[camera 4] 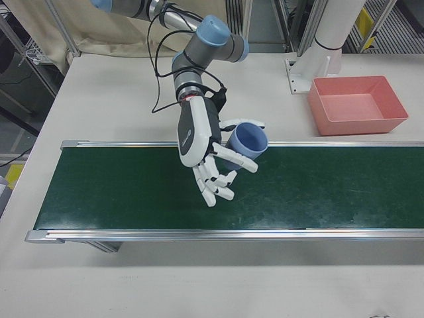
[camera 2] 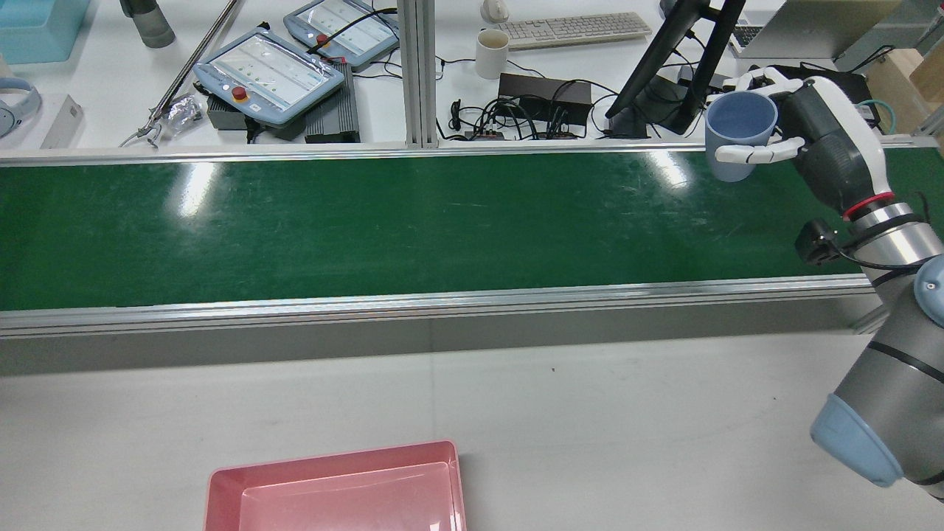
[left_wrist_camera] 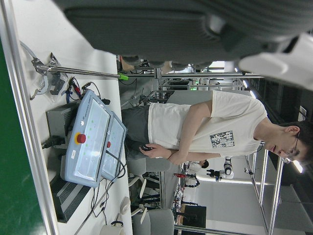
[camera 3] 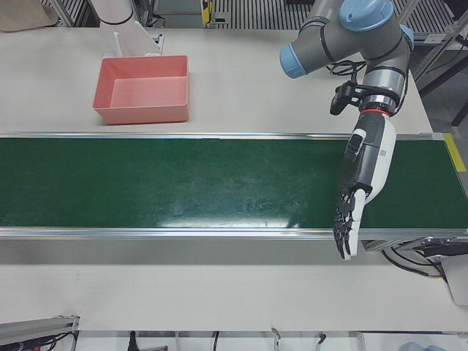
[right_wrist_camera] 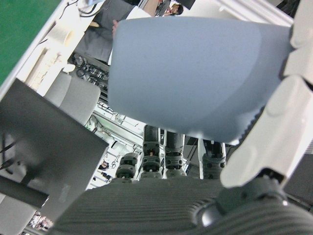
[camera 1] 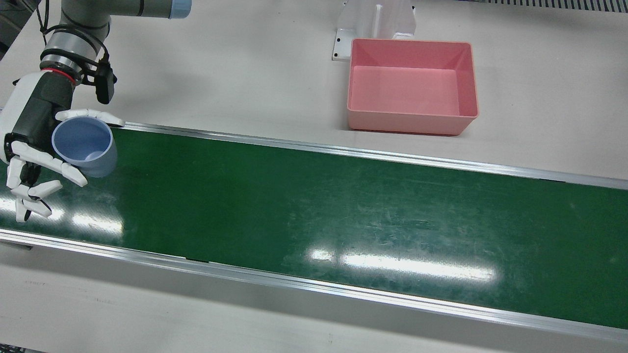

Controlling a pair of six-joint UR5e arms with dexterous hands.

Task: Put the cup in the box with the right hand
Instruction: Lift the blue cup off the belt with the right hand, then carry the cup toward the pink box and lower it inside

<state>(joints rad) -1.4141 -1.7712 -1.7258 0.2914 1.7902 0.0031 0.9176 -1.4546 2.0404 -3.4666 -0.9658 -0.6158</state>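
Observation:
My right hand is shut on a light blue cup and holds it upright, mouth up, above the green conveyor belt, near its rail on the robot's side at the view's left. The hand and cup also show in the rear view, the right-front view, and close up in the right hand view. The pink box stands empty on the white table behind the belt, far from the cup. My left hand hangs open over the belt, empty.
The box also shows in the rear view, left-front view and right-front view. A white pedestal stands right behind the box. Teach pendants, cables and a monitor lie beyond the belt's far rail.

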